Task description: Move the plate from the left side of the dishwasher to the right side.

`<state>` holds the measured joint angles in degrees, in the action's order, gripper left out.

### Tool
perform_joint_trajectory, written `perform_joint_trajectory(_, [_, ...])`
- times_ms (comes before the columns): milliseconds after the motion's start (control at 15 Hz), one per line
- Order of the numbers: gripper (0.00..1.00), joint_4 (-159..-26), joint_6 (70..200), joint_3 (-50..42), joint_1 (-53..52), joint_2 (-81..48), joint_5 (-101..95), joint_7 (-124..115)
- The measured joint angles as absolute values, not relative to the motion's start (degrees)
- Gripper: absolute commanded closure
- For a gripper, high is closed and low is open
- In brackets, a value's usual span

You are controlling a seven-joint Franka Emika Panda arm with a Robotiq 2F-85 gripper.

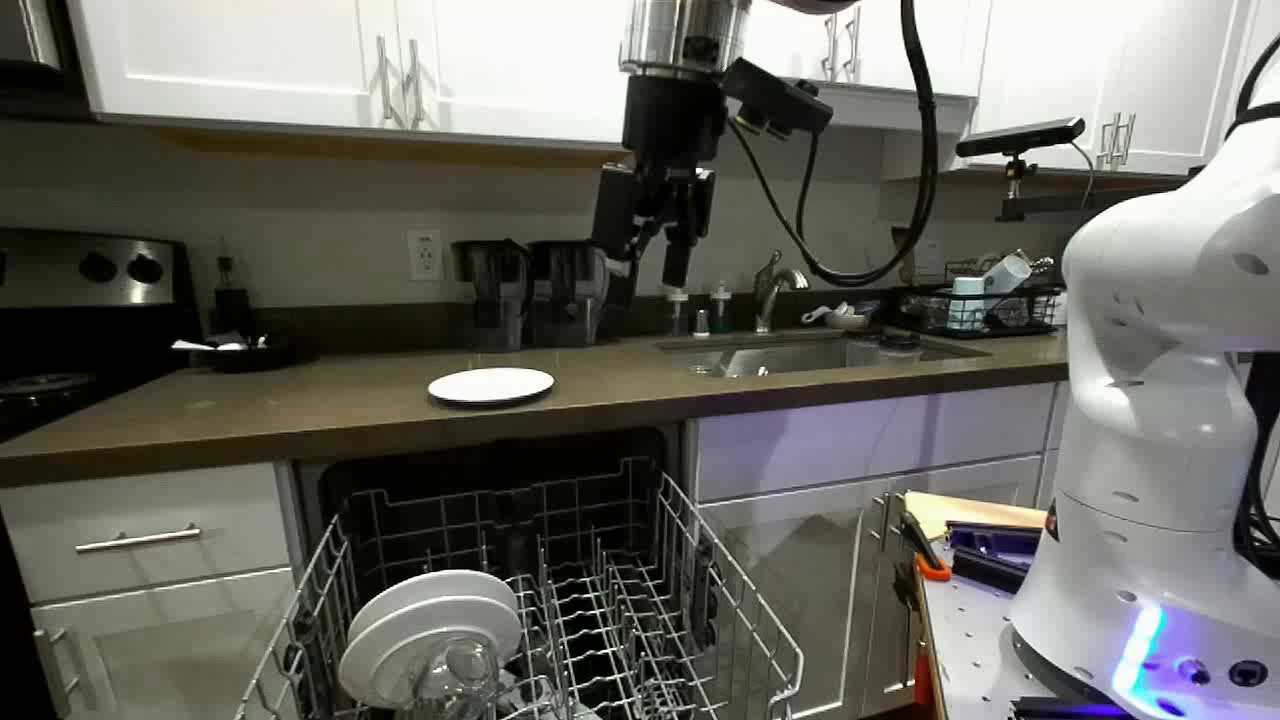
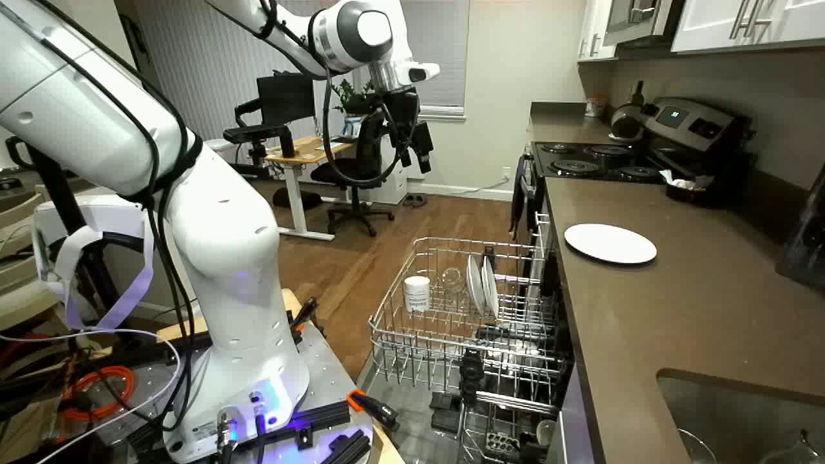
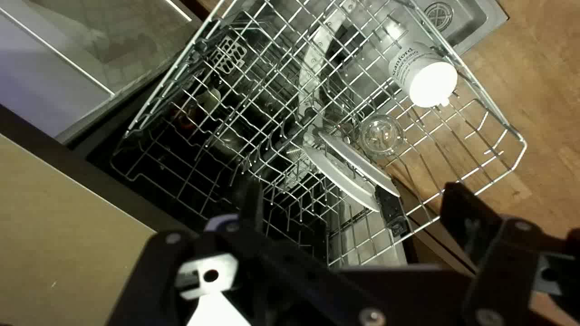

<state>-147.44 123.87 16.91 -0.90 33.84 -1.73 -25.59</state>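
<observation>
Two white round plates lean side by side between the tines on the left side of the dishwasher [image 1: 600, 450]. In an exterior view the rear plate [image 1: 440, 583] is partly covered by the front plate [image 1: 385, 660]; which of them is the plate meant I cannot tell. From the wrist view both stand nearly edge-on, one plate [image 3: 340, 175] beside the other plate [image 3: 362, 163]. High above the pulled-out wire rack, my gripper [image 1: 649, 272] points down and touches nothing. Its fingers stand wide apart in the wrist view, with nothing held between them: the gripper [image 3: 353, 194] is open.
A clear glass [image 3: 380, 134] sits beside the plates, and a white printed cup [image 2: 417, 294] stands near the rack's edge. Above, on the brown counter [image 1: 330, 400], lies another white plate [image 1: 490, 385]. Pitchers [image 1: 490, 295] and a faucet [image 1: 768, 290] stand behind.
</observation>
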Motion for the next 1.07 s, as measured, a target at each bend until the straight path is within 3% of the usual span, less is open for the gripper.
perform_joint_trajectory(667, [0.0,-147.3,123.9,16.8,-1.1,33.3,-1.7,-25.6])
perform_joint_trajectory(1067, [0.0,-140.3,123.9,17.3,-1.5,20.2,-5.6,-24.1])
